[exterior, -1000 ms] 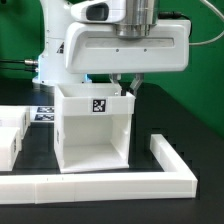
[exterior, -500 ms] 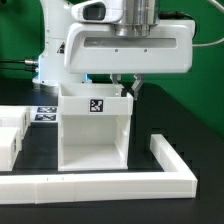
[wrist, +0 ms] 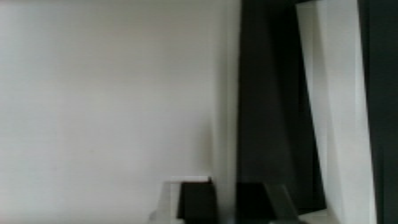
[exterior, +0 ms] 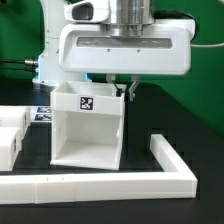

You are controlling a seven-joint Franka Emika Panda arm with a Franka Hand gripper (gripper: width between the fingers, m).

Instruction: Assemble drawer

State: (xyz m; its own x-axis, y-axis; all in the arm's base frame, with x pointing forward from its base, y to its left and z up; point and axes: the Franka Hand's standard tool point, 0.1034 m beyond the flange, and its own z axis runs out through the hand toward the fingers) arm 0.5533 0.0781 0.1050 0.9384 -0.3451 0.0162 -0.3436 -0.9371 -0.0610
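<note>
Claw [exterior: 124, 92] pinching the top edge of the white cube casing [exterior: 88, 135].
Its two black fingers sit on each side of the casing's wall, midway along it on the exterior view's right. The drawer [exterior: 8, 148] lies well apart, cut off at the exterior view's left edge. Black table [exterior: 148, 122], low white border wall [exterior: 172, 165], green behind. The arm reaches straight down.

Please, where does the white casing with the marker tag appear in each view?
Exterior view: the white casing stands in the centre of the picture.
Wrist view: the broad white surface seems to be part of it, seen very close.
Shared landmark: the end effector, closed on the casing's wall.
</note>
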